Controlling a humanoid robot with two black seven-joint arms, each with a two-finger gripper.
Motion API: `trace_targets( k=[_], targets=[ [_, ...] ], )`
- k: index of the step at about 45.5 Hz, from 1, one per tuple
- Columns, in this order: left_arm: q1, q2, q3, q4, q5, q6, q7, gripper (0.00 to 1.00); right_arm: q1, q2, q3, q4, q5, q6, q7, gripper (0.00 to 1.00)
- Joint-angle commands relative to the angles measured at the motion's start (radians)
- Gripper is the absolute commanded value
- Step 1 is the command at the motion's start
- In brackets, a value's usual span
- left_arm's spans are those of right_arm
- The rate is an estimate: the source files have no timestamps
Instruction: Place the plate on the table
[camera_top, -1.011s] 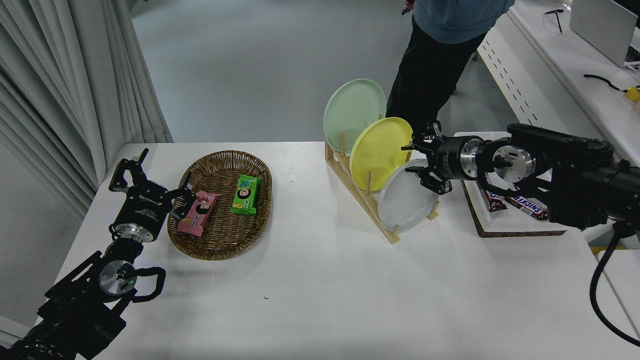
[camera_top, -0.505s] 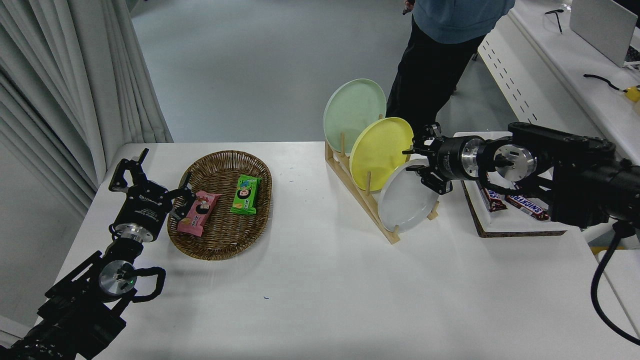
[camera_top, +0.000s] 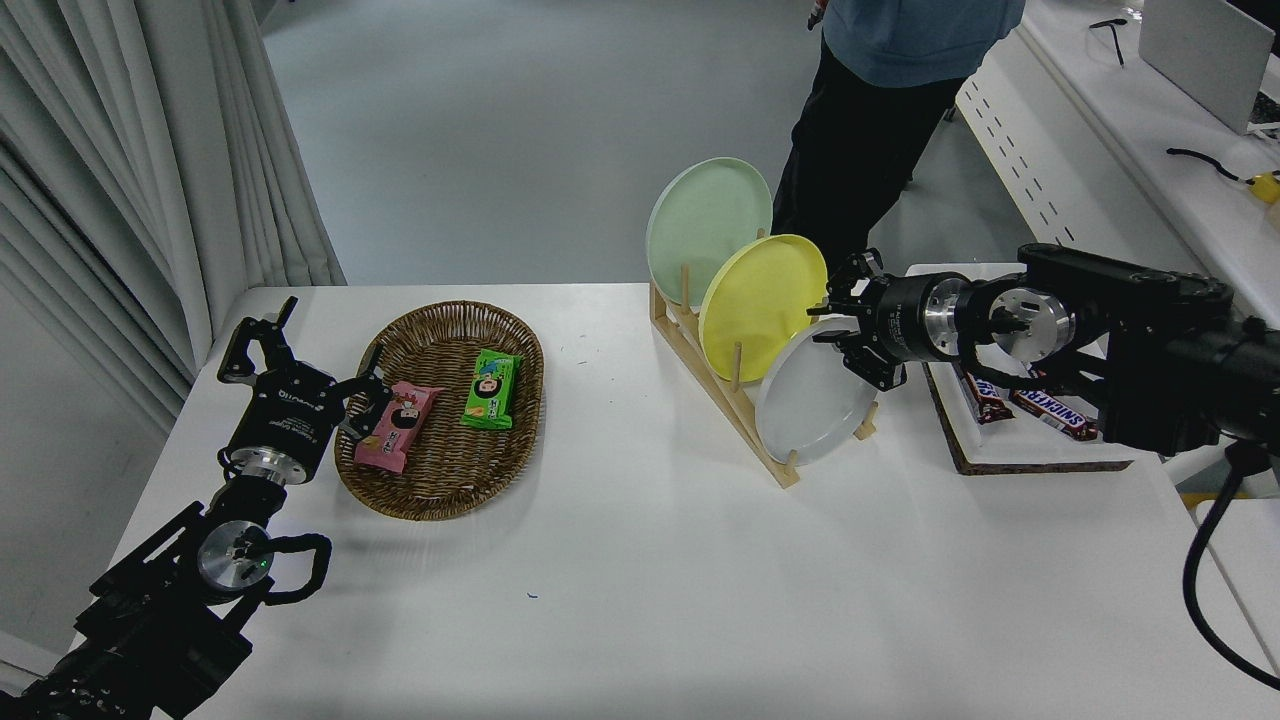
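Note:
The light grey-white plate (camera_top: 812, 400) stands on edge in the front slot of a wooden rack (camera_top: 722, 402) on the white table (camera_top: 640, 580). A yellow plate (camera_top: 758, 302) and a pale mint-green plate (camera_top: 705, 228) stand behind it in the same rack. My right gripper (camera_top: 842, 330) is mostly closed, with its fingers at the grey-white plate's upper right rim, just beside the yellow plate's edge. My left gripper (camera_top: 300, 355) is parked open at the lower left, next to the basket.
A wicker basket (camera_top: 440, 405) holds a pink and a green snack pack. A white tray (camera_top: 1030, 430) with candy bars lies under my right arm. A person (camera_top: 880, 100) stands at the far side, behind the rack. Curtains hang at the left.
My right gripper has closed further at the grey-white plate's upper rim. The plates and the left arm have not moved.

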Motion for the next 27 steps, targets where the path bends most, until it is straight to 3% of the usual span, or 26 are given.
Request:
trace_targets(
  k=[1, 27],
  targets=[
    [0.0, 0.0, 0.0, 0.001, 0.0, 0.0, 0.0, 1.0, -0.001, 0.002, 0.006, -0.001, 0.001, -0.001, -0.002, 0.24],
    [0.0, 0.0, 0.0, -0.001, 0.0, 0.0, 0.0, 1.0, -0.001, 0.0, 0.008, -0.001, 0.003, -0.001, -0.021, 0.17]
  ],
)
